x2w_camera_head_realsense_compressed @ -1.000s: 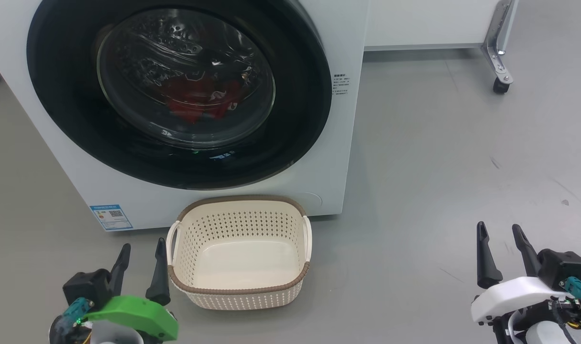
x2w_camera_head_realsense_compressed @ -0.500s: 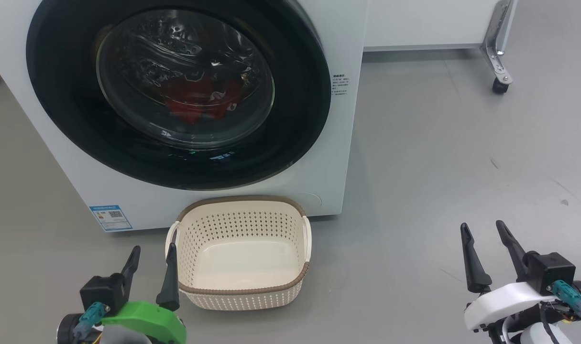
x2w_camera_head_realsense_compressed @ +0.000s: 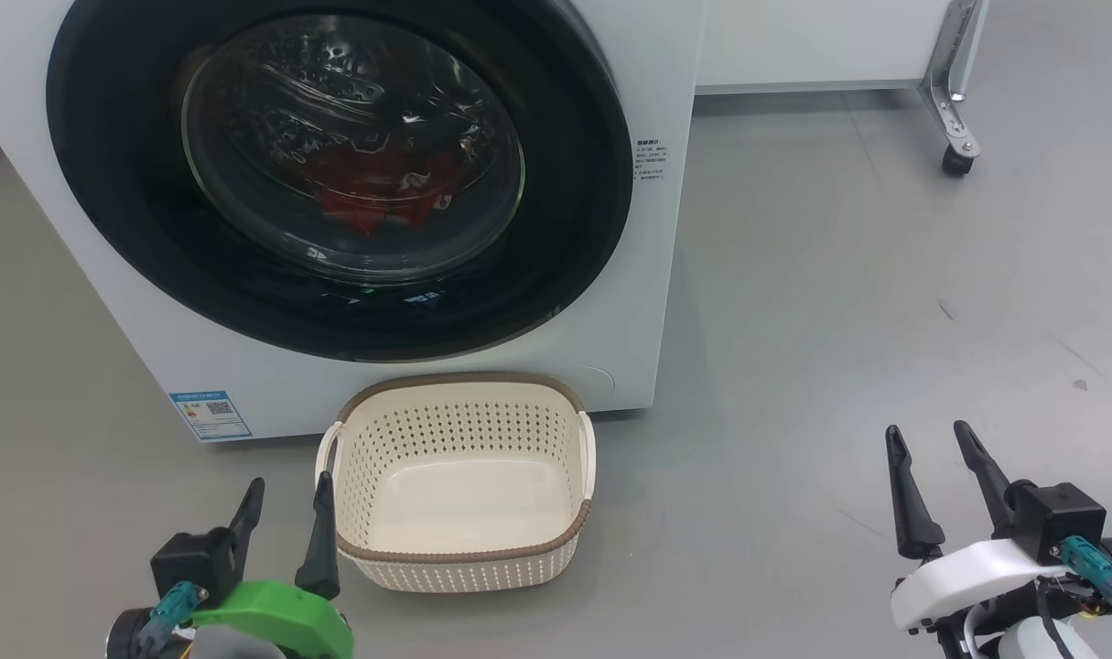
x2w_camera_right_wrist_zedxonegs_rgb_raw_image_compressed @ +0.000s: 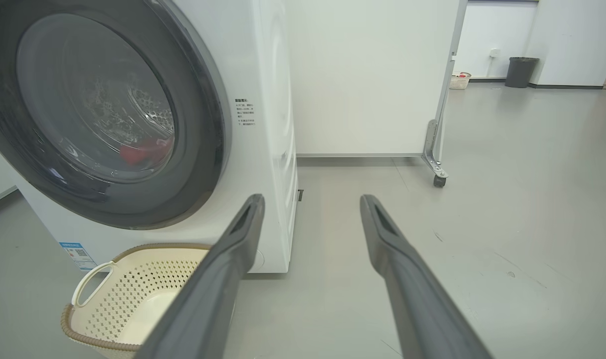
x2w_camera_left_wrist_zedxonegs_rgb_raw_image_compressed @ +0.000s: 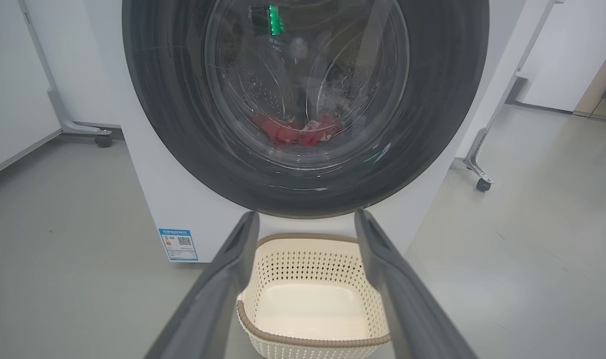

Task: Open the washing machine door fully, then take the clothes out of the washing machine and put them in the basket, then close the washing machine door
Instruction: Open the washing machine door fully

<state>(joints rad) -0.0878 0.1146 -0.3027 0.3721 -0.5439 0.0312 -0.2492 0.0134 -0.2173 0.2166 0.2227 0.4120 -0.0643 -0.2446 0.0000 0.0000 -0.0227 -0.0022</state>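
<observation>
Shows the washing machine door (x2w_camera_head_realsense_compressed: 336, 174) shut against the washing machine (x2w_camera_head_realsense_compressed: 652, 302), with the clothes (x2w_camera_head_realsense_compressed: 377, 192) low behind its glass. Places the basket (x2w_camera_head_realsense_compressed: 464, 556) on the floor (x2w_camera_head_realsense_compressed: 839, 320) at the machine's near side, below the door. Sets the left claw (x2w_camera_head_realsense_compressed: 290, 485) just left of the basket and the right claw (x2w_camera_head_realsense_compressed: 928, 432) well apart to the right, both spread wide, holding nothing.
</observation>
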